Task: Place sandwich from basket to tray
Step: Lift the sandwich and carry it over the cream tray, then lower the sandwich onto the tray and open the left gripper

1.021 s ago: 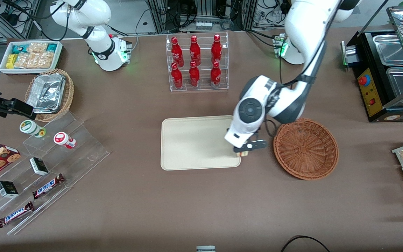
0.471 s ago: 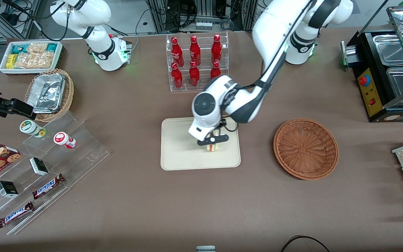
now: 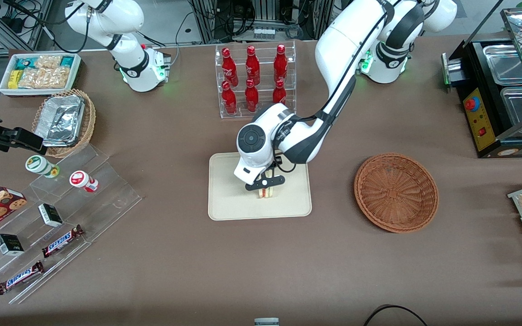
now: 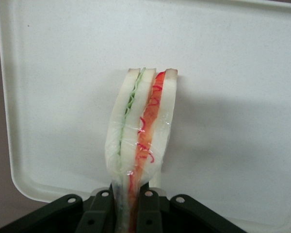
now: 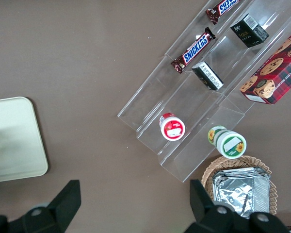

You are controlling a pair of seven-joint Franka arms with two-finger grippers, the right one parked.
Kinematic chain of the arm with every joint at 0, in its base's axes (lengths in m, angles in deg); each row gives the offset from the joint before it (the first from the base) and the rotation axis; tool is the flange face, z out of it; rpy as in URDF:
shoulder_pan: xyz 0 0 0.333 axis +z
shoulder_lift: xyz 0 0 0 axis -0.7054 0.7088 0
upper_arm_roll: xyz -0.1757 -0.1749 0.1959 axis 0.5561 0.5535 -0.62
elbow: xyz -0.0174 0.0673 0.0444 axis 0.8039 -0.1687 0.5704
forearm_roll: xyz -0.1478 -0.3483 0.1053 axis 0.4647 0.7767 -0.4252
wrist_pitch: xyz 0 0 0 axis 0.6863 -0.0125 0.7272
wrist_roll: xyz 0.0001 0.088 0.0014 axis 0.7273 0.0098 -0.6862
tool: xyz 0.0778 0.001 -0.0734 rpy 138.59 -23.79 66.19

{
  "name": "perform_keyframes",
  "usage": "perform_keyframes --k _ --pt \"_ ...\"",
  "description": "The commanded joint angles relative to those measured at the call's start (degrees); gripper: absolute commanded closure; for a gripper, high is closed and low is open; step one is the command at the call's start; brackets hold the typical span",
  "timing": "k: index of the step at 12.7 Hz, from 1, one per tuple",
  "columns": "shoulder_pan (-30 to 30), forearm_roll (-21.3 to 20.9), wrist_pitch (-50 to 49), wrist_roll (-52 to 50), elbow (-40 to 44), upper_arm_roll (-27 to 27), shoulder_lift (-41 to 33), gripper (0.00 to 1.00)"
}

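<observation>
Over the tray (image 3: 229,199), the claw (image 3: 266,190) pinches the sandwich (image 4: 141,141), whose gripped end is hidden.

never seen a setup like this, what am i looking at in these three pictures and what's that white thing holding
These are two white robot arms bolted to a brown table. One picture looks down on the whole table from the front. The other two come from small cameras on the arms' wrists.

Only one arm is working. Its gripper, a two-finger clamp, is above the cream tray and shut on a wrapped sandwich. Its wrist camera shows the sandwich up close, with green and red filling, and the tray beneath it.

The round brown basket beside the tray has nothing in it. Also on the table are a rack of red bottles, candy bars on clear steps, and a wicker basket of foil containers.
</observation>
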Motion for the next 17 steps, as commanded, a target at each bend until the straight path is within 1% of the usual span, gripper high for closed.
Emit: perform_keyframes --k 1,3,4,5,6,12,14,16,17 --pt "-0.86 0.75 -0.85 -3.56 3.79 -0.79 2.37 1.00" --pt "-0.86 0.75 -0.76 -4.46 4.06 -0.79 2.90 1.00" --pt "-0.86 0.75 -0.33 -4.46 3.97 -0.79 2.99 0.69" --pt "-0.86 0.67 0.37 -4.38 3.88 -0.79 3.17 0.21" --pt "-1.04 0.67 0.38 -4.29 3.88 -0.79 3.17 0.00" --pt "-0.69 0.67 -1.89 -3.85 4.75 -0.88 0.54 0.00" --pt "-0.42 0.67 -4.79 -3.32 5.99 -0.96 -1.74 0.00" --pt "-0.16 0.75 -5.86 -2.71 5.99 -0.96 -4.12 0.00" --pt "-0.33 0.14 -5.95 -1.23 5.99 -1.23 -5.08 0.00"
